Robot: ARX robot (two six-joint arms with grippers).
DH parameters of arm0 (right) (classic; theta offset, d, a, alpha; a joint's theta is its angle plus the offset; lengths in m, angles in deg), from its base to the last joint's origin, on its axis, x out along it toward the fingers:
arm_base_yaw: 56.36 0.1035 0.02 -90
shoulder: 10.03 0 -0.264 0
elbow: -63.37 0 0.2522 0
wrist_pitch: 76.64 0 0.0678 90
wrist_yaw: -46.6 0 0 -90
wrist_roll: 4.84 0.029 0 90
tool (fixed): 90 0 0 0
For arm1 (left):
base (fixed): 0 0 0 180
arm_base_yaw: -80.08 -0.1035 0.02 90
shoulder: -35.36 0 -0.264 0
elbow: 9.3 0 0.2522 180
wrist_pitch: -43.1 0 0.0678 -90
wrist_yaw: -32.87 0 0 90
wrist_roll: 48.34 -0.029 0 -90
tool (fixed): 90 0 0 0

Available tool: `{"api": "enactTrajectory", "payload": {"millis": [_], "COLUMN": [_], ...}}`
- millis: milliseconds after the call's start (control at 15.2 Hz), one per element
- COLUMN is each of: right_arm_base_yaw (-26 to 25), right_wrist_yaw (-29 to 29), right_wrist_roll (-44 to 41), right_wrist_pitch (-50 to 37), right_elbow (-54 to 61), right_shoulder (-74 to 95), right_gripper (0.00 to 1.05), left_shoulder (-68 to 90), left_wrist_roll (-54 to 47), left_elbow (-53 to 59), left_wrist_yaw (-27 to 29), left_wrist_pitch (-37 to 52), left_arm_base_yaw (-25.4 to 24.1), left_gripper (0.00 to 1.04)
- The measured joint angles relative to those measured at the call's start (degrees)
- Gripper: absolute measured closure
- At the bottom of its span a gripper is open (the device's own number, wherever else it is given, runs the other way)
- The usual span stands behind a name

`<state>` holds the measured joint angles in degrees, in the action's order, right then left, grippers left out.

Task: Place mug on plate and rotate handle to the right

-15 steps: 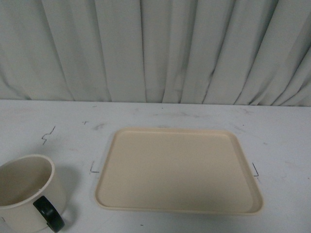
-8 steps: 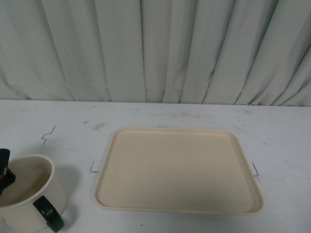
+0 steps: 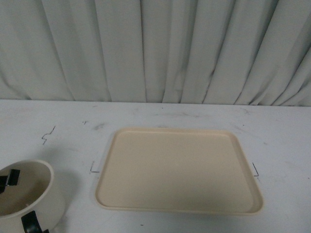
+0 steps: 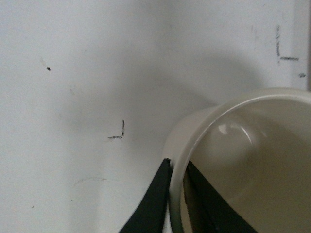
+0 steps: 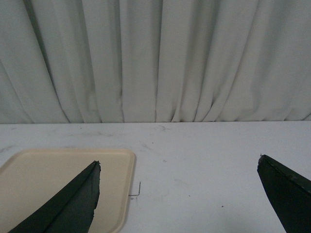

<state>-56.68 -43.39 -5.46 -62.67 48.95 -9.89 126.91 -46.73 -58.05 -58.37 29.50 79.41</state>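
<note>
The mug has shifted nearer and turned, still left of the plate; the left gripper is closing on its rim, the right gripper gapes idle, so lifting across seems next

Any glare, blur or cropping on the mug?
Front view: mug cropped at the frame corner, slightly soft. Left wrist view: small glare spot inside the mug, broad soft shadow on the table. Right wrist view: no mug, even light, plate clear.

mug and handle cropped at corner, left claw mostly hidden
</note>
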Motion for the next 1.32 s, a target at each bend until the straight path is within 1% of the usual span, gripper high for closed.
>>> {"api": "enactTrajectory", "payload": {"millis": [66, 198, 264, 330, 396, 462, 593, 659, 791, 1253, 1319], "right_arm_base_yaw": [0.0, 0.0, 0.0, 0.0, 0.0, 0.0, 0.0, 0.0, 0.0, 0.0, 0.0], "right_wrist_yaw": [0.0, 0.0, 0.0, 0.0, 0.0, 0.0, 0.0, 0.0, 0.0, 0.0, 0.0], "right_wrist_roll": [0.0, 0.0, 0.0, 0.0, 0.0, 0.0, 0.0, 0.0, 0.0, 0.0, 0.0], "right_wrist_pitch": [0.0, 0.0, 0.0, 0.0, 0.0, 0.0, 0.0, 0.0, 0.0, 0.0, 0.0], "right_elbow": [0.0, 0.0, 0.0, 0.0, 0.0, 0.0, 0.0, 0.0, 0.0, 0.0, 0.0], "right_shoulder": [0.0, 0.0, 0.0, 0.0, 0.0, 0.0, 0.0, 0.0, 0.0, 0.0, 0.0], "right_gripper": [0.06, 0.06, 0.06, 0.06, 0.06, 0.06, 0.06, 0.06, 0.06, 0.06, 0.06], "left_shoulder": [-1.4, -4.1, -3.2, 4.7, 10.5, 13.8, 19.0, 20.9, 23.5, 29.3, 29.3], "left_wrist_roll": [0.0, 0.2, 0.5, 0.5, 0.5, 0.5, 0.5, 0.5, 0.5, 1.0, 1.0], "left_elbow": [0.0, -1.3, -7.8, -18.2, -23.1, -26.1, -31.1, -33.5, -37.7, -42.6, -42.6], "left_wrist_yaw": [0.2, 0.2, 1.2, 2.8, 2.9, 2.8, 2.5, 2.5, 2.6, 3.3, 3.5], "left_wrist_pitch": [-0.7, -2.6, -4.5, -5.5, -6.3, -7.3, -8.1, -8.7, -9.9, -11.4, -11.3], "left_arm_base_yaw": [0.4, 2.5, 9.0, 21.4, 26.8, 29.4, 32.3, 32.9, 33.1, 32.4, 32.4], "left_gripper": [1.01, 1.02, 1.02, 1.02, 1.02, 1.02, 1.02, 1.02, 1.02, 1.02, 0.95]}}
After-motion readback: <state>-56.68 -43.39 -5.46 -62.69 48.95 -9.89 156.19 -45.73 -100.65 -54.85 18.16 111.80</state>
